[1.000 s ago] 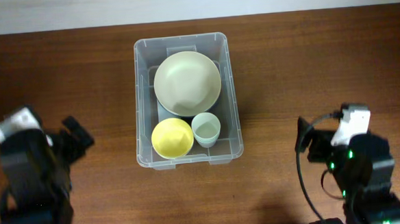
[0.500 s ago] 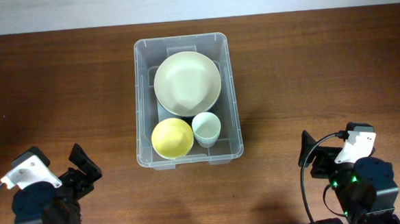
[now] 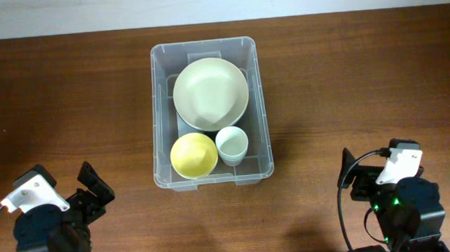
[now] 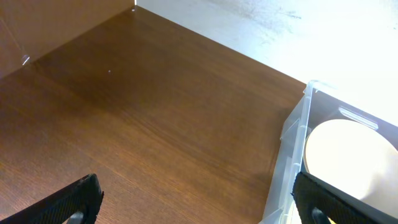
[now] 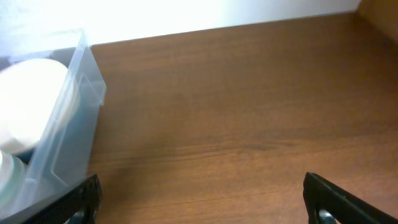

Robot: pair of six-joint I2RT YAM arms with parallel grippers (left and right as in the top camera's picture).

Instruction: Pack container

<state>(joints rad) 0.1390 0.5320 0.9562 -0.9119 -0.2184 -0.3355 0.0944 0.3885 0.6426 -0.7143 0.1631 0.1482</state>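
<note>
The clear plastic container (image 3: 162,106) stands at the table's middle. It holds a large pale green bowl (image 3: 210,93), a yellow bowl (image 3: 193,155) and a small pale cup (image 3: 231,146). The container's wall also shows in the left wrist view (image 4: 292,140) and the right wrist view (image 5: 74,118). My left gripper (image 4: 196,202) is open and empty at the near left, well away from the container. My right gripper (image 5: 202,199) is open and empty at the near right, over bare wood.
The brown wooden table (image 3: 346,73) stretches to both sides of the container. A pale wall runs along its far edge (image 3: 218,3).
Both arms have drawn back toward the near edge since one second ago and have barely moved in the last half second. The container and its contents have not moved.
</note>
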